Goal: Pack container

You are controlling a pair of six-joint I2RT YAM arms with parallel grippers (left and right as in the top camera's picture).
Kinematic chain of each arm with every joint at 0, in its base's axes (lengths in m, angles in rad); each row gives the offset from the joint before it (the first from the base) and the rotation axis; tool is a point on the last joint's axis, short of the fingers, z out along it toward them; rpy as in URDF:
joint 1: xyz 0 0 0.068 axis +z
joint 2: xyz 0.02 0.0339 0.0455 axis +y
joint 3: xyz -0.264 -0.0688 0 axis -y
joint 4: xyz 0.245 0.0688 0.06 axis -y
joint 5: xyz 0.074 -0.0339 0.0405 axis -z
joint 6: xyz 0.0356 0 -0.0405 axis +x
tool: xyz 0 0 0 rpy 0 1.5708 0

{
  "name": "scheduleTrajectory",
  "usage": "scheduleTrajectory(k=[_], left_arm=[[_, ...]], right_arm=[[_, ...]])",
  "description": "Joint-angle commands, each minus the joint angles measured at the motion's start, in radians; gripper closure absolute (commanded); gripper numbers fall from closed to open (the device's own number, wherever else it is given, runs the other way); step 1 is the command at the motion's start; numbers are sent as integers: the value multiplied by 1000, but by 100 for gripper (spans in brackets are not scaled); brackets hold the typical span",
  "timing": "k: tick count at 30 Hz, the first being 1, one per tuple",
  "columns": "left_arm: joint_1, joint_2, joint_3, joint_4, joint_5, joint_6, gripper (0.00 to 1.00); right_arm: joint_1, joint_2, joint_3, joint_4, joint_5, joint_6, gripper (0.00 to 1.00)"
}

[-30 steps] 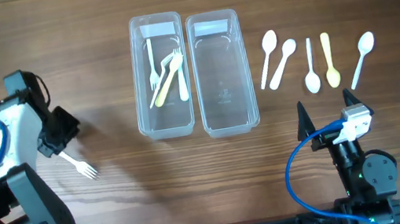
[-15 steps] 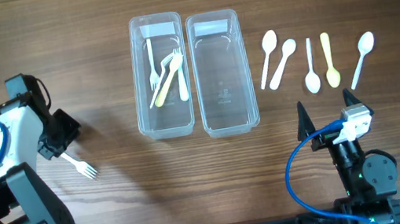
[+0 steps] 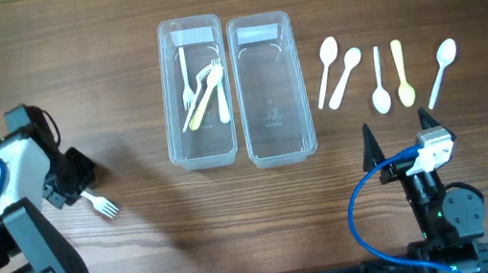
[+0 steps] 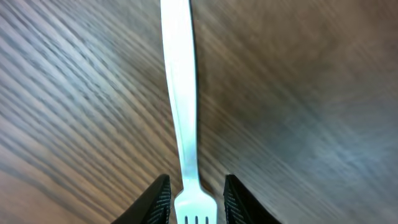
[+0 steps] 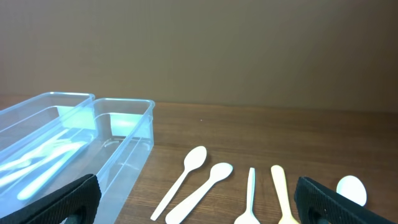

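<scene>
The left gripper (image 4: 196, 182) has its jaws spread, one finger on each side of the white plastic fork (image 4: 180, 93) at the neck just above the tines, with a sliver of wood showing on both sides. In the wrist view the handle runs straight away from the fingers.

From overhead, that fork (image 3: 99, 203) lies flat on the wooden table (image 3: 147, 267), far left. Its long axis is diagonal, with the tines toward the lower right and the handle going up-left under the gripper (image 3: 69, 179).

Well to the right stand two clear containers side by side. The left container (image 3: 171, 99) holds several forks (image 3: 203, 89) lying lengthwise, and the right container (image 3: 295, 85) is a narrow gap away from it. Beyond them is a row of spoons (image 3: 381, 97), one yellow (image 3: 400, 72).

The right gripper (image 3: 401, 137) sits near the front edge, its jaws spread wide and holding nothing.
</scene>
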Motion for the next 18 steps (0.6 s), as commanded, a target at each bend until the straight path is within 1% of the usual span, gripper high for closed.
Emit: scheduleTrajectory(k=[1,6,11,12,14,15,16,18], left_arm=[[5,-2,-60,50,12,12,69],[5,-2,-90,96,13,12,68],[5,-2,-162,185,13,8,68],[5,-2,-171,194,13,8,70],[5,-2,-176,197,13,8,80],[5,-2,-176,197,13,8,90],[5,-2,-176,198,13,8,96],[5,-2,-176,198,13,8,96]], right_arm=[[-4,0,-1,5,11,1,0],[-4,0,-1,5,11,1,0],[-4,0,-1,5,11,1,0],[-4,0,-1,5,11,1,0],[-4,0,-1,5,11,0,0],[-4,0,-1,5,11,1,0],[-4,0,-1,5,11,1,0],[-4,0,-1,5,11,1,0]])
